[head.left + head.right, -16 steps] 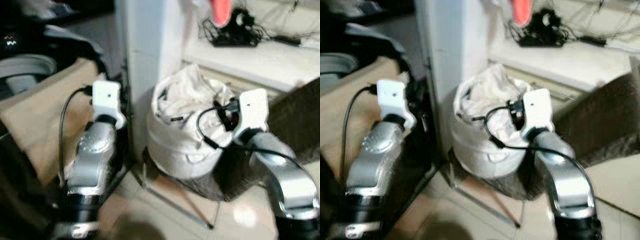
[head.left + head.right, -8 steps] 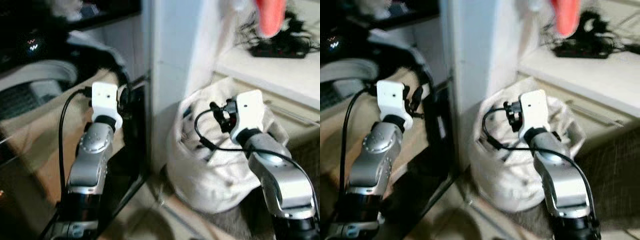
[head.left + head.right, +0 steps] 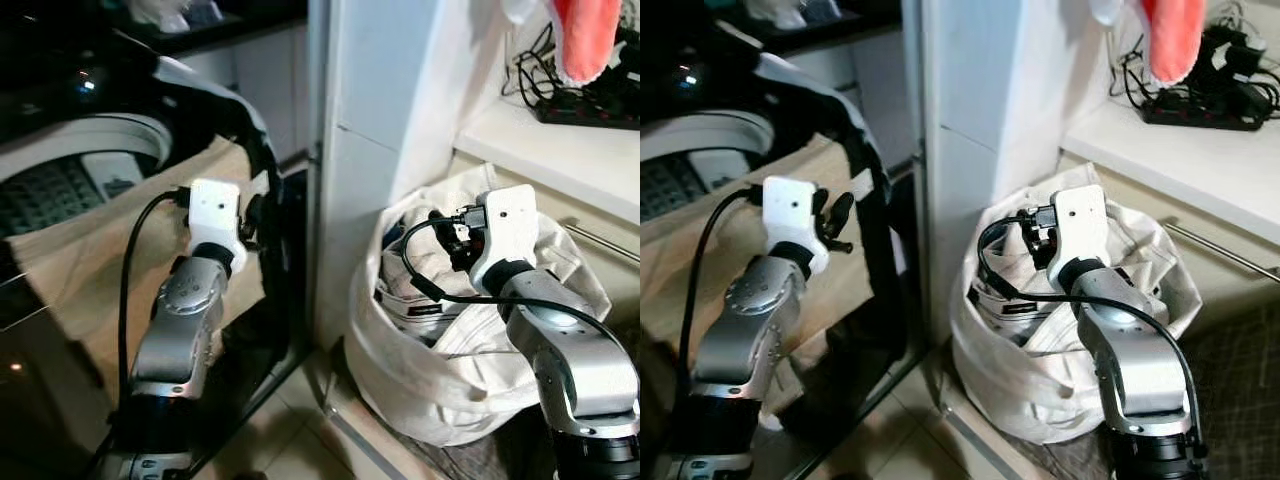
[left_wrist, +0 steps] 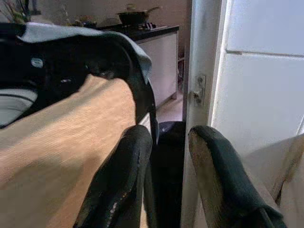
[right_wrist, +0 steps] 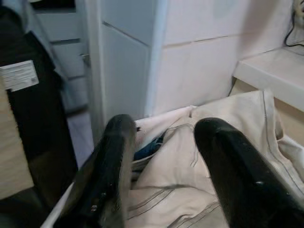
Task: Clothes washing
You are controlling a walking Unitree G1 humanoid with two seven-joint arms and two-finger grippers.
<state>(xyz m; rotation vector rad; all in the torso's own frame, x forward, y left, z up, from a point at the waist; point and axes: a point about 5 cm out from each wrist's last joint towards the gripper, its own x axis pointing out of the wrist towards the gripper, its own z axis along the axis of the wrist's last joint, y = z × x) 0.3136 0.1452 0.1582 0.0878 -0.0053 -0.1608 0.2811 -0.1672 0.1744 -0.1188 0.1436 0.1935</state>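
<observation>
both hands raised and empty beside the laundry bag.

right hand (image 5: pixel 161 156) hovers over the open mouth of the white laundry bag (image 3: pixel 440 380), fingers (image 5: pixel 116 161) spread apart, touching nothing; crumpled clothes (image 3: pixel 1025 290) lie inside the bag. left hand (image 4: pixel 164 161) is likewise spread and empty, near the washing machine (image 3: pixel 70 160) draped in tan cloth (image 3: pixel 100 250). a white pillar (image 3: pixel 370 120) stands between machine and bag, leaving a narrow dark gap.
</observation>
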